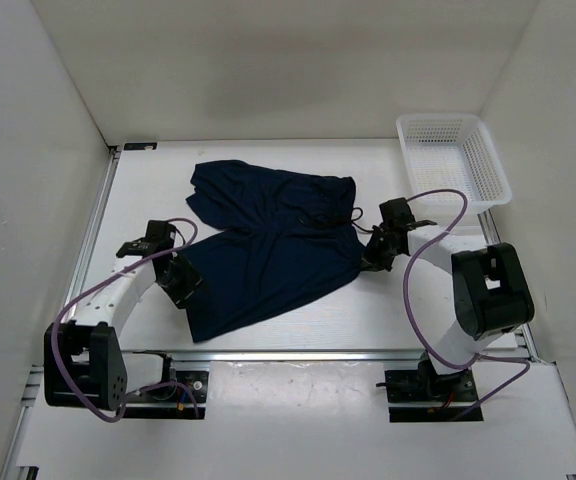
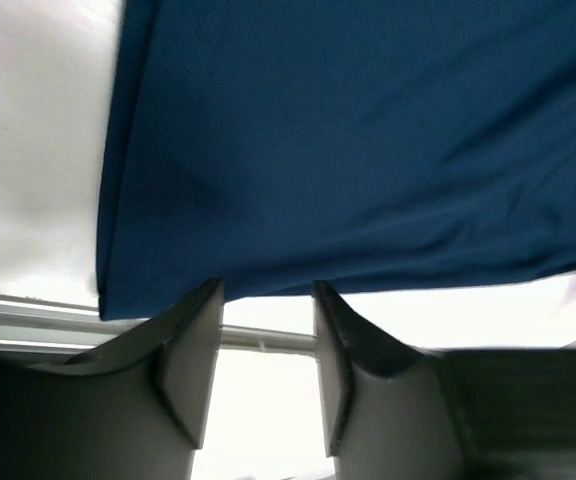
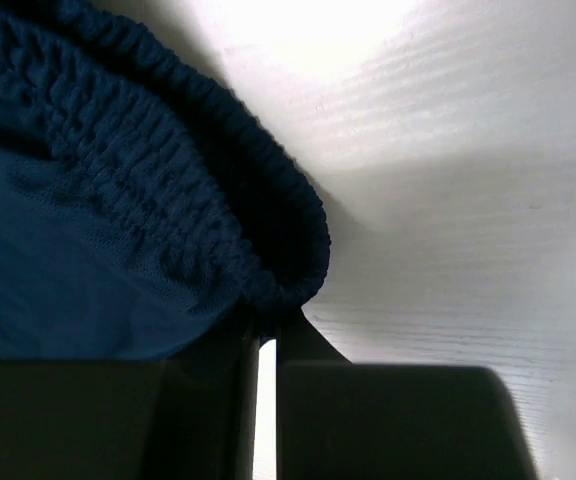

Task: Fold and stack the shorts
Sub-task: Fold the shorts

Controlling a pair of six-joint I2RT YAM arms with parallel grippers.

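Item 1: dark navy blue soft fabric shorts (image 1: 268, 250), plain. They lie spread and rumpled at the middle of the white table (image 1: 368, 320), with one leg reaching toward the far edge and the other toward the near left.

Item 2: left gripper (image 1: 183, 285), at the shorts' left edge. The left wrist view shows its fingers (image 2: 193, 340) spread, white table in the gap between them, and the hem (image 2: 368, 150) lying right at their tips.

Item 3: right gripper (image 1: 373, 255), at the shorts' right edge. In the right wrist view its fingers (image 3: 303, 345) are drawn almost together, pinching the gathered elastic waistband (image 3: 168, 200).

Item 4: white plastic mesh basket (image 1: 498, 175), rectangular, in the far right corner, apart from the shorts.
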